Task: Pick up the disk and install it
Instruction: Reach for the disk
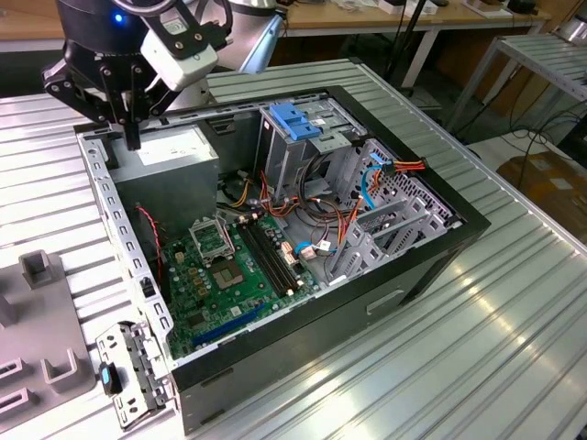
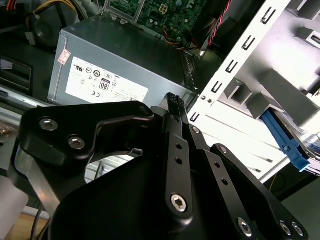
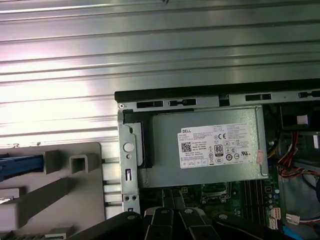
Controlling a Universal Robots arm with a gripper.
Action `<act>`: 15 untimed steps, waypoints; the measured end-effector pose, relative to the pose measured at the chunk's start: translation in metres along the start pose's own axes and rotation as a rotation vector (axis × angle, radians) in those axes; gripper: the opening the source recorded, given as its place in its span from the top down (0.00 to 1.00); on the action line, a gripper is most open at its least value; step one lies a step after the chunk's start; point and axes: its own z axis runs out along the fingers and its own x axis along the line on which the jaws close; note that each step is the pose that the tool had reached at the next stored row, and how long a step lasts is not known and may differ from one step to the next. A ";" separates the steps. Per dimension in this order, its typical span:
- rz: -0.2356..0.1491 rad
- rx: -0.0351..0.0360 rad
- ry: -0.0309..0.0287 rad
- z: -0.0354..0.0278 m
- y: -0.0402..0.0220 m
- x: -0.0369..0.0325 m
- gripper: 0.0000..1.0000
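Note:
The disk shows as a bright blue rail [image 2: 283, 140] lying in a grey slotted holder [image 2: 300, 55], beside the open computer case [image 1: 431, 275]. In the first wrist view its blue edge [image 3: 19, 166] rests on the same holder [image 3: 75, 195]. My gripper [image 1: 134, 136] hangs over the case's far corner on the exterior view's left, above the grey power supply [image 1: 174, 154]. Its black fingers [image 2: 172, 106] are shut together with nothing between them, well apart from the disk.
Inside the case are a green motherboard [image 1: 229, 266], bundled cables [image 1: 321, 229] and a drive cage topped by a light-blue latch plate [image 1: 293, 124]. The case's perforated metal edge [image 1: 119, 220] stands between gripper and holder [image 1: 41, 321]. A loose metal bracket [image 1: 133, 371] lies in front.

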 end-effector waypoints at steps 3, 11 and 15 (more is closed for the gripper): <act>0.000 0.0000 0.0006 0.0001 -0.0001 0.0020 0.89; 0.000 0.0001 0.0019 0.0005 -0.0005 0.0064 0.89; 0.000 0.0001 0.0027 0.0006 -0.0007 0.0085 0.89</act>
